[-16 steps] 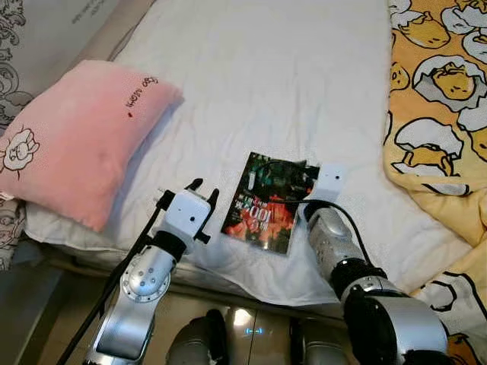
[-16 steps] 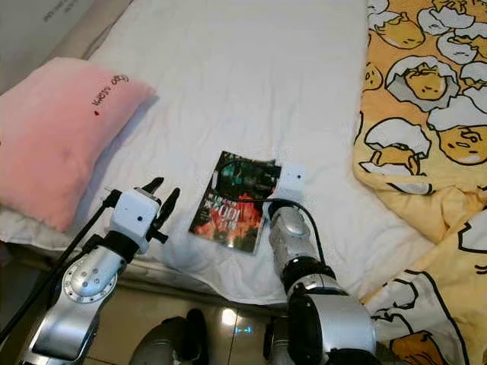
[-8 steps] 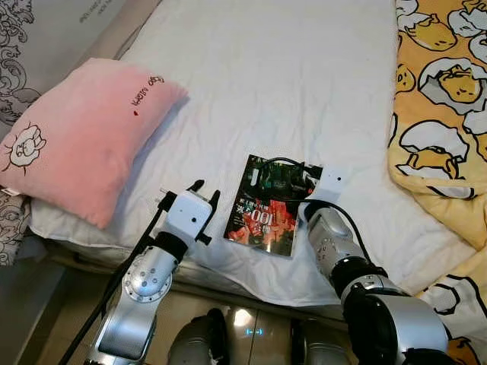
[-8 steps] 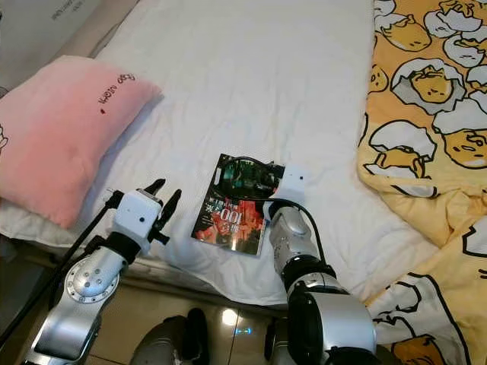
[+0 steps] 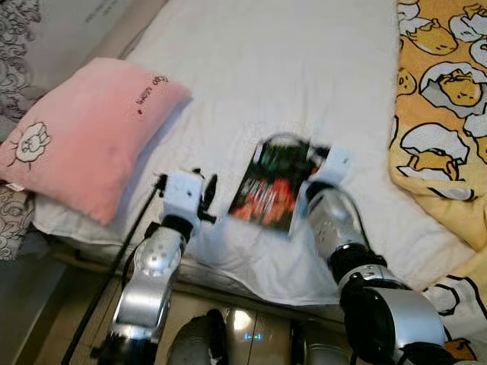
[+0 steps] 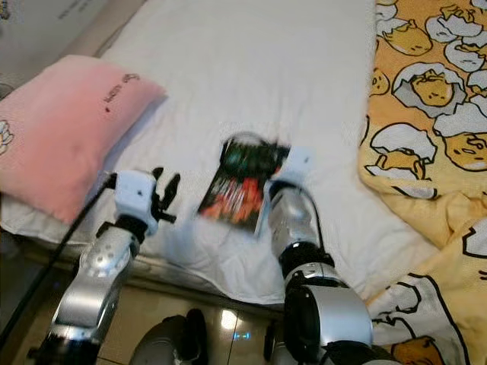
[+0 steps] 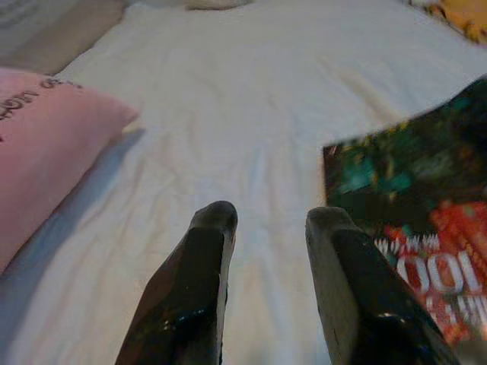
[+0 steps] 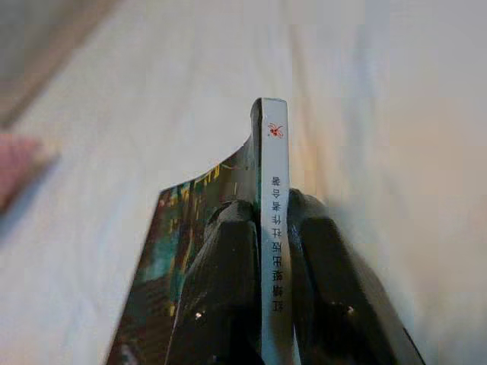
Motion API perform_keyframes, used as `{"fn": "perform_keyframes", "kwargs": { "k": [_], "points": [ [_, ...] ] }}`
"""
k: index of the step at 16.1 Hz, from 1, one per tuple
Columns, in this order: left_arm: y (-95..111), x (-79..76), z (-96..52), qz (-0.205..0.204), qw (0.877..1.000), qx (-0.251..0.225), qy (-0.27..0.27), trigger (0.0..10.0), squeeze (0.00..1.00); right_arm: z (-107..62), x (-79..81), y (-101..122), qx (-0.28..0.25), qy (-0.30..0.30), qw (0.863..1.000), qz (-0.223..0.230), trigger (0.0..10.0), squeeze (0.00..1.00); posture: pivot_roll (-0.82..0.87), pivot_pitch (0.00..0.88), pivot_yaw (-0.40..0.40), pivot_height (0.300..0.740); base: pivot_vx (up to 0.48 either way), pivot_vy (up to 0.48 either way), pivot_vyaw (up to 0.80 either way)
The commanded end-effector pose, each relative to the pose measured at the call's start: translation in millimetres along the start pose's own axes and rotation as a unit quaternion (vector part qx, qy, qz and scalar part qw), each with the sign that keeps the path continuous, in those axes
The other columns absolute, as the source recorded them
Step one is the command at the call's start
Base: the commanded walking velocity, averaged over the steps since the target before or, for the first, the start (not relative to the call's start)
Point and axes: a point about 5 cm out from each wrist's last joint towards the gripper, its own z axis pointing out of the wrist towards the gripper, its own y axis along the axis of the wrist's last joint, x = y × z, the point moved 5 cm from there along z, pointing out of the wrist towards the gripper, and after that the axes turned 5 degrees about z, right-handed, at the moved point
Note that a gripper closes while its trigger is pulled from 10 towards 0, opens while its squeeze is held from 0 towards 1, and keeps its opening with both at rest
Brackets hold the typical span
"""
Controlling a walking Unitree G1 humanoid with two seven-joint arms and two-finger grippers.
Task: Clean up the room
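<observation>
A dark paperback book [image 5: 274, 184] with white lettering on a red patch hangs just above the white bed sheet [image 5: 289, 68], its cover blurred. My right gripper [image 8: 270, 228] is shut on the book's white spine [image 8: 275, 251], one black finger on each side. My left gripper [image 7: 262, 220] is open a little way off the book's left edge, over bare sheet, holding nothing. A pink pillow [image 5: 84, 133] lies on the bed to the left of my left arm.
A yellow blanket [image 5: 441, 99] with a cartoon egg print covers the bed's right side and hangs over the front corner. The mattress's front edge [image 5: 251, 277] runs just under both wrists. A patterned wall [image 5: 23, 30] stands at the left.
The book has been raised off the sheet in my right gripper and now looks blurred. My left gripper has shifted slightly. The camera view has moved a little.
</observation>
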Motion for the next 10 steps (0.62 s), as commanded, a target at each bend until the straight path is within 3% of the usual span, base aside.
{"fn": "perform_keyframes", "kwargs": {
  "k": [1,4,6,7,10],
  "points": [
    [-6,4.1,0.6,-0.026,0.999,0.012,0.014,10.0,0.00,-2.4,-6.1,20,-0.046,-0.003,0.999,-0.019,0.0,0.00,-0.04,0.101,0.039,0.740,0.000,0.000,0.00],
    [-6,15.8,11.2,-0.054,0.998,0.010,0.041,10.0,0.00,-10.7,-19.3,47,-0.101,-0.015,0.992,-0.076,0.0,0.00,-0.07,0.014,0.041,0.740,0.000,0.000,0.00],
    [0,21.4,14.5,-0.064,0.997,-0.005,0.052,10.0,0.00,-30.1,-27.3,59,-0.135,-0.015,0.980,-0.145,0.0,0.00,-0.09,0.000,0.042,0.740,0.000,0.000,0.00],
    [2,18.5,12.6,-0.064,0.997,-0.013,0.047,10.0,0.00,-46.1,-26.6,57,-0.142,0.000,0.971,-0.192,0.0,0.00,-0.10,0.000,0.042,0.740,0.000,0.000,0.00],
    [13,6.0,6.6,-0.049,0.998,-0.044,0.020,10.0,0.00,-79.4,-41.7,44,-0.137,-0.024,0.960,-0.245,0.0,0.00,-0.13,0.000,0.045,0.740,0.000,0.000,0.00]
  ]
}}
